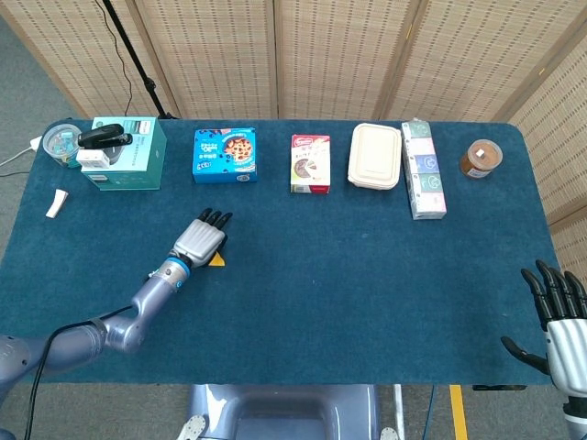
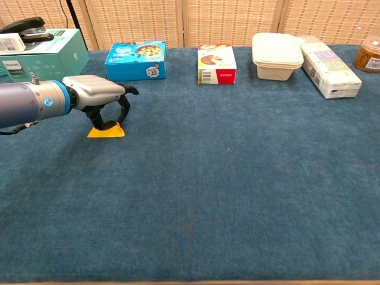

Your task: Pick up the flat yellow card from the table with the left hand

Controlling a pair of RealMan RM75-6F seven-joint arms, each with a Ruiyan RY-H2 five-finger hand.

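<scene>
The yellow card lies flat on the blue table, largely hidden from the head camera beneath the left hand. That hand arches palm down over the card's far edge, fingers curled onto it; whether they grip it cannot be told. The card's long side runs left to right. The right hand, partly cut off, rests with fingers spread, holding nothing.

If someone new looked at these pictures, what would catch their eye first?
Probably the left hand at the table's left, fingers curled down onto the yellow card lying on the blue cloth. Next, the row of boxes along the far edge, such as the blue cookie box.
</scene>
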